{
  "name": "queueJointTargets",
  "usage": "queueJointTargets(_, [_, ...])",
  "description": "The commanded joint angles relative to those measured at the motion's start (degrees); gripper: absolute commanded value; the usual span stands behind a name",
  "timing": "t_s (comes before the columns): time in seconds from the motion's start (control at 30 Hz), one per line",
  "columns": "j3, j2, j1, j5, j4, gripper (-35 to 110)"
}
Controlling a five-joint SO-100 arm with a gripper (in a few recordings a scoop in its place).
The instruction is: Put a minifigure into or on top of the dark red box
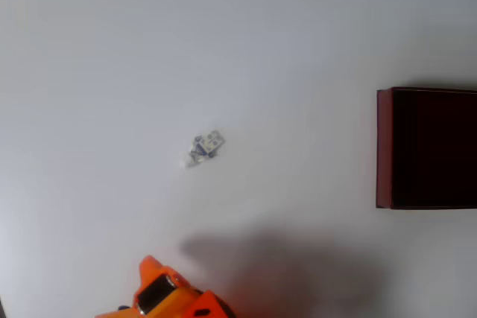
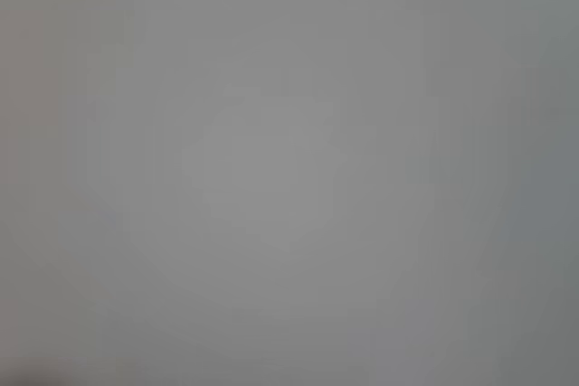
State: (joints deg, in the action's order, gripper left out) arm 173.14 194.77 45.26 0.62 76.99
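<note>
The minifigure lay flat on the white counter, up-picture and slightly right of my tool in the overhead view, apart from it with bare surface between. The tool's orange tip poked in at the bottom edge; I could not tell whether it was released or clenched. The dark red box sat far off to the tool's right at the picture's right edge, well apart from the figure. My wrist view gave me a blurred grey field.
</note>
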Motion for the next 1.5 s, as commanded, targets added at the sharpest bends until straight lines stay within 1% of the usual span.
queueJointTargets(0.0, [-0.1,0.7,-0.1,-0.1,0.5,0])
queueJointTargets(0.43, [-0.1,0.7,-0.2,-0.2,0.5,0])
queueJointTargets(0.63, [-0.1,0.7,-0.6,-3.5,0.4,0])
queueJointTargets(0.77, [-0.8,0.7,-2.6,-8.8,0.9,0])
queueJointTargets(0.97, [-11.4,0.6,-2.3,-16.9,5.4,0])
queueJointTargets(1.13, [-14.2,0.4,-7.5,-22.7,-3.0,0])
queueJointTargets(1.17, [-14.3,0.0,-8.3,-24.7,-4.5,2])
queueJointTargets(1.23, [-13.9,-1.8,-11.4,-34.8,-6.5,0])
queueJointTargets(1.27, [-12.4,-1.8,-12.3,-47.0,-9.7,0])
queueJointTargets(1.3, [-11.8,-1.9,-12.7,-54.4,-13.5,0])
queueJointTargets(1.33, [-10.8,-1.8,-12.1,-59.2,-17.3,1])
queueJointTargets(1.37, [-10.3,-1.5,-11.3,-64.1,-18.0,4])
queueJointTargets(1.4, [-10.3,-0.9,-9.9,-73.8,-15.0,8])
queueJointTargets(1.47, [-7.6,0.0,-7.6,-87.5,-16.6,13])
